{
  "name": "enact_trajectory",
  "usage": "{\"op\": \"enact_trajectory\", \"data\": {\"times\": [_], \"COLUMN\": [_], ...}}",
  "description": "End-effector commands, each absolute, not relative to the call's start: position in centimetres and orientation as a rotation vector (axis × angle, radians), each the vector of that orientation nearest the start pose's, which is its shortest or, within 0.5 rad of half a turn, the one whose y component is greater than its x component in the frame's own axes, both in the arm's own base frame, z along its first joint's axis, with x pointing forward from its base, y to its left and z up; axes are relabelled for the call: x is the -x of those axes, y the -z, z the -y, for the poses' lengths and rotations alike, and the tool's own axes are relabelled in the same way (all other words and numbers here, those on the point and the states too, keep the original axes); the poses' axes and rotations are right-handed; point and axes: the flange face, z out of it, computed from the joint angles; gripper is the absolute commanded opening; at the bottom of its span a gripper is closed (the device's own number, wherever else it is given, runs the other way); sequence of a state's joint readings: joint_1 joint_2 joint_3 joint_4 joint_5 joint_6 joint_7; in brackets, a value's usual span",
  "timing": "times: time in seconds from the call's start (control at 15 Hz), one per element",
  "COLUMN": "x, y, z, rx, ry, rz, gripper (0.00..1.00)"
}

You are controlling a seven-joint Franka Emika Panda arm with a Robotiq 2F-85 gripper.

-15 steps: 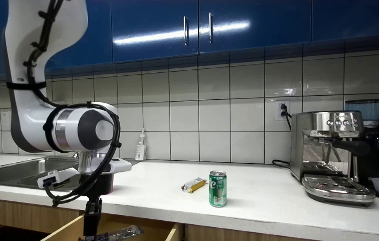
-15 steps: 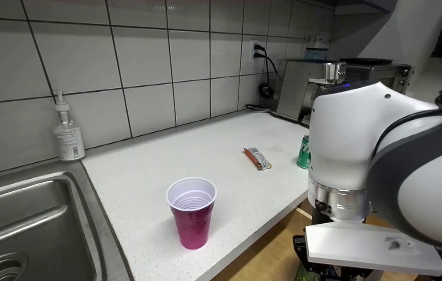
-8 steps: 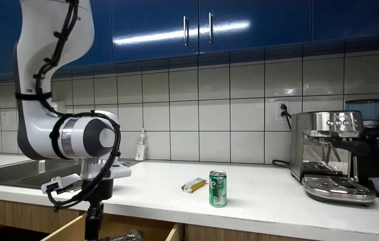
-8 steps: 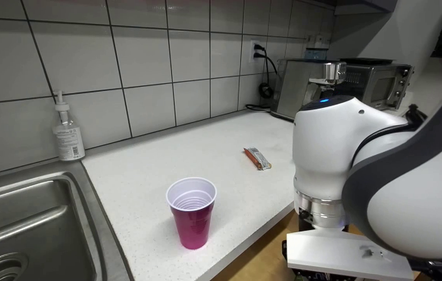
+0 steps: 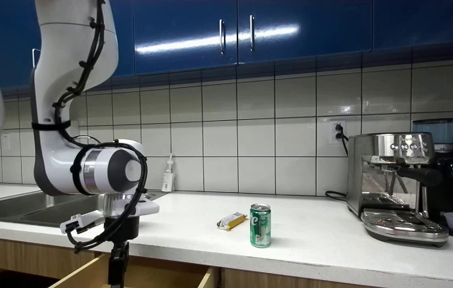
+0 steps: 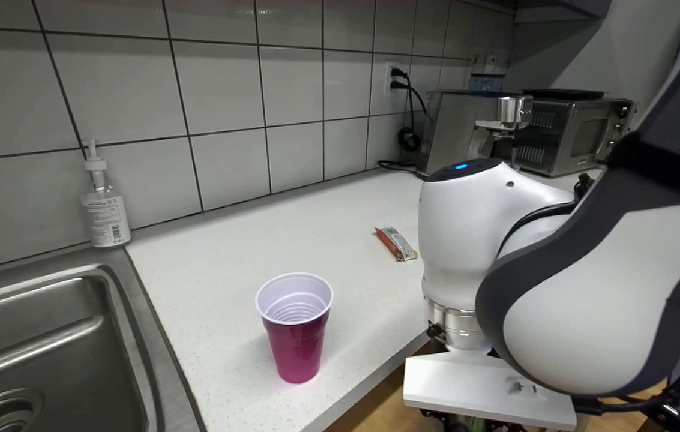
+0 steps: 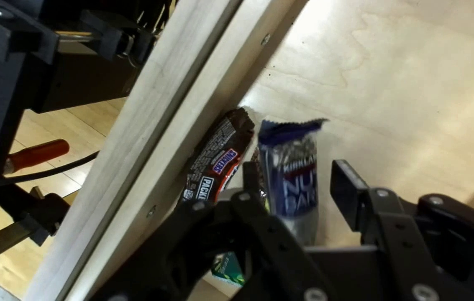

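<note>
My gripper (image 7: 298, 179) is open inside a pulled-out wooden drawer (image 5: 208, 277). In the wrist view, a Kirkland nut bar (image 7: 291, 163) in a blue and silver wrapper is between the fingers. It is close to the left finger, with a visible gap to the right finger. A brown Snickers pack (image 7: 220, 163) lies left of the fingers along the drawer wall (image 7: 203, 83). A green wrapper (image 7: 229, 267) shows partly below it, behind the left finger. In an exterior view the gripper (image 5: 117, 272) points down into the drawer, its tips near the lower frame edge.
A white counter (image 5: 194, 244) stands above the drawer. On it are a green can (image 5: 260, 226), a yellow-wrapped bar (image 5: 232, 221), a coffee machine (image 5: 390, 188) and a soap bottle (image 5: 168, 176). A magenta cup (image 6: 296, 336) stands beside the sink (image 6: 45, 336).
The arm has moved right and slightly down in an exterior view. The wrapped bar seen beside the fingers sank and has left that view. The can is now hidden behind the arm in an exterior view.
</note>
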State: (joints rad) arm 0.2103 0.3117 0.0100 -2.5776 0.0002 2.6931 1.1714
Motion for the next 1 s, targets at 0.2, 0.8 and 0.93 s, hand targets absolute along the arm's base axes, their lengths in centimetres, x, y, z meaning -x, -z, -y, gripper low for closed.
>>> {"op": "enact_trajectory", "data": {"times": [0.2,0.8,0.93], "x": [-41.8,-39.6,-39.1], "y": [-14.0,-17.7,-18.8], "z": [-9.4,-8.9,-8.6], "rx": [2.887,2.898,2.924], "ry": [-0.210,-0.217,-0.220], "rz": [-1.509,-1.387,-1.314], "gripper": [1.00,1.00,1.00]}}
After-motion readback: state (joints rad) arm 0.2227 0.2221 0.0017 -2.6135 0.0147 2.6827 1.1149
